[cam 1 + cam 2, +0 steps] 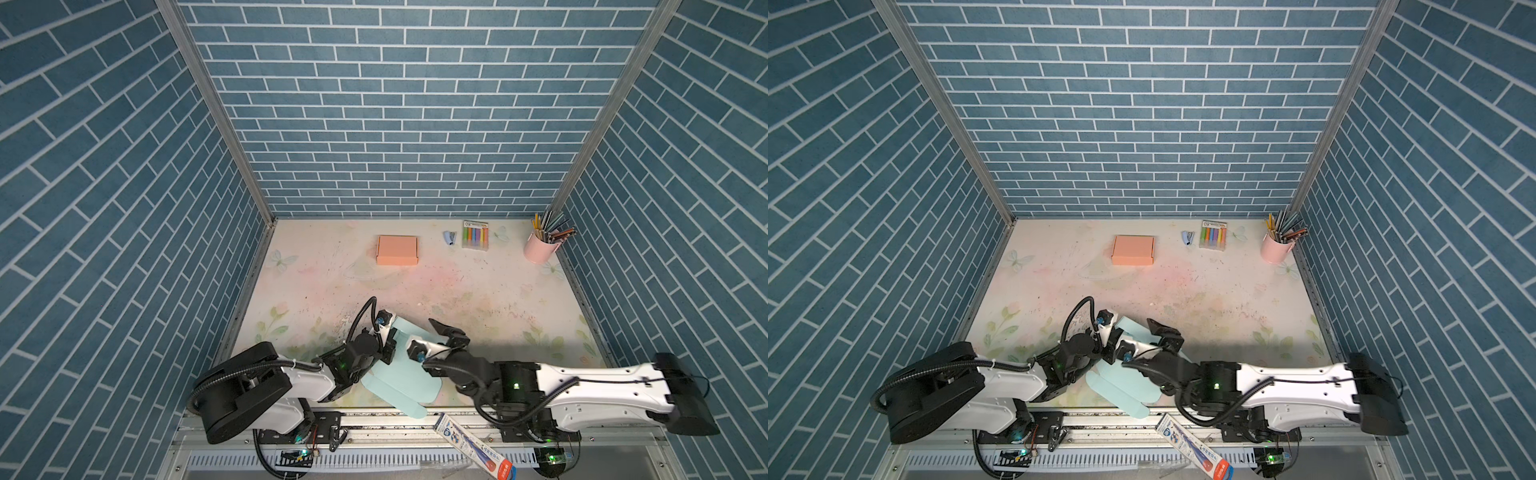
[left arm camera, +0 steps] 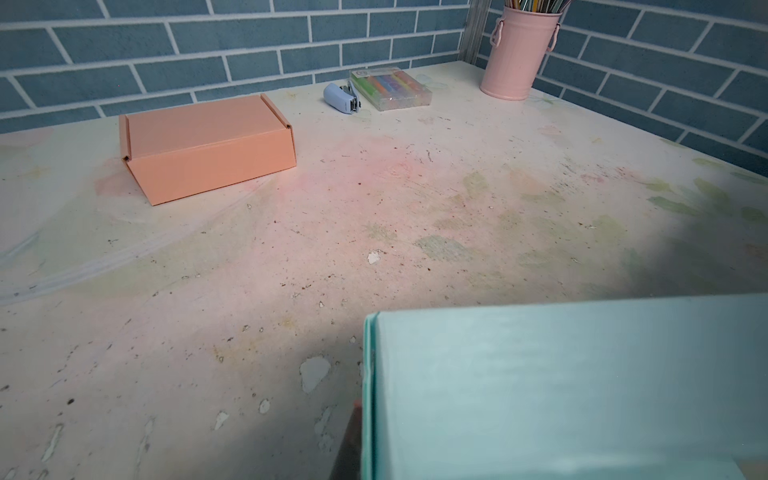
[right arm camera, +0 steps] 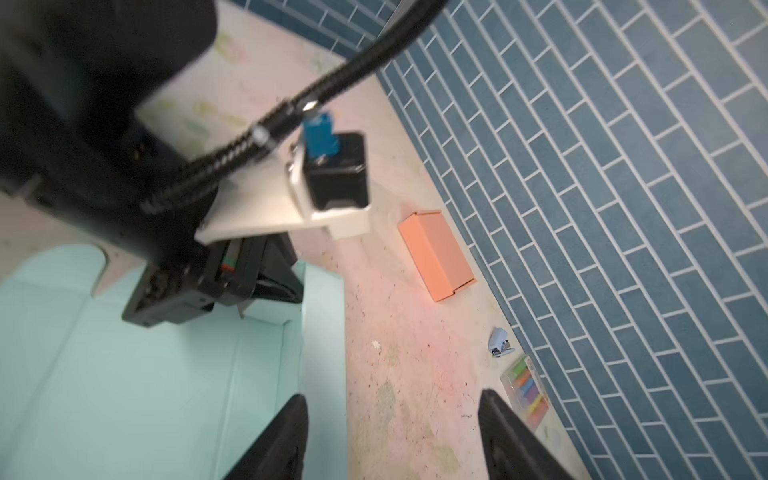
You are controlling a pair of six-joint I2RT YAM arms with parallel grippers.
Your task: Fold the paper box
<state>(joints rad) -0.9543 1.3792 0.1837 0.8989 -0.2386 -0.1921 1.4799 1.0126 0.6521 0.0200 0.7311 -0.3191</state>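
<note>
surface: cream floral-print tabletop (image 1: 478, 291), scuffed, pink-stained in the middle
room: blue brick-pattern walls (image 1: 415, 104) on three sides
task item: pale mint paper box blank (image 1: 399, 374) at near edge, between both arms, one wall raised
left gripper (image 3: 270, 286): seems pinched on that raised wall, tips mostly hidden
right gripper (image 3: 390, 436): fingers spread, holding nothing, over the blank's far edge
back row: closed orange cardboard box (image 1: 397, 250), marker pack (image 1: 475, 235), pink pencil cup (image 1: 539, 249)

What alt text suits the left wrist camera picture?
A wall of the light blue paper box fills the foreground. Farther off on the table sit a folded orange box, a stapler, a marker pack and a pink pencil cup.
</note>
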